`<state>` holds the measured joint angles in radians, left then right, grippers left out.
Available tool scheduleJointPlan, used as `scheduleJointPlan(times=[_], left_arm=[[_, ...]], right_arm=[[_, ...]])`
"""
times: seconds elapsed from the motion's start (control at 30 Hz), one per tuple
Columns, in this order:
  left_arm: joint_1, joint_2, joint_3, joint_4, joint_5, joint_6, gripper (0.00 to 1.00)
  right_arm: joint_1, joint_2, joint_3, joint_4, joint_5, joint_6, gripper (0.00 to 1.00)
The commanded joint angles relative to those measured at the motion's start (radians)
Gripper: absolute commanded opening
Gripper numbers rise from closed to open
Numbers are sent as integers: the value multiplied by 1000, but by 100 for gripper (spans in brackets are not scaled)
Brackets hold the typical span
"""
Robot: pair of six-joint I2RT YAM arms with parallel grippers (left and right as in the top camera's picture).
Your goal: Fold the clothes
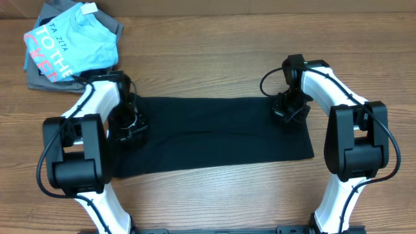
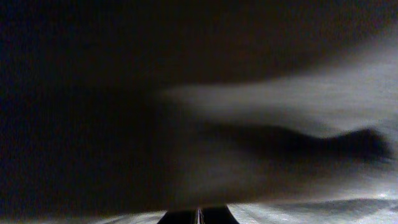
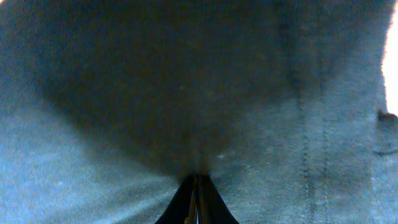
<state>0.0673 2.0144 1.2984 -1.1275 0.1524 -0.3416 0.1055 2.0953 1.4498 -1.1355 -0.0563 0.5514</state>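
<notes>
The clothes, a plain black shirt, lie flat as a long rectangle across the middle of the wooden table. My left gripper is down on the shirt's left end. In the left wrist view its fingertips are pressed together and dark fabric fills the frame above them. At the shirt's upper right corner sits my right gripper. The right wrist view shows that gripper shut, with cloth bunched at the tips and a stitched seam running to the right.
A light blue tee with pink and white lettering lies on grey folded garments at the back left corner. Bare wooden table surrounds the shirt. Both arm bases stand at the front edge.
</notes>
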Motion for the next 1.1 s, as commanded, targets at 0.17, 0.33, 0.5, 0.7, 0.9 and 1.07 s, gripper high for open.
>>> scheduleJointPlan(times=[0.17,0.33,0.5,0.7,0.9,1.07], left_arm=[[107,31,16,4,-134,-25,4],[101,-14,170,-85,-77,-24,4],[75,-122,288,-143,-77,-25,9],[66,-267,317,-187,-71,-24,64],[66,-307,306,-247,-75,-23,100],[68,-299,229,-223,-73,-17,100]], right_arm=[[-16,31,-49,-26,180,161,4],[-16,-85,-46,-40,184,159,4],[-17,-260,-41,-71,185,152,20],[-20,-436,-40,-111,207,126,100],[-63,-496,-41,-122,188,58,100],[-166,-472,-43,-111,113,-100,100]])
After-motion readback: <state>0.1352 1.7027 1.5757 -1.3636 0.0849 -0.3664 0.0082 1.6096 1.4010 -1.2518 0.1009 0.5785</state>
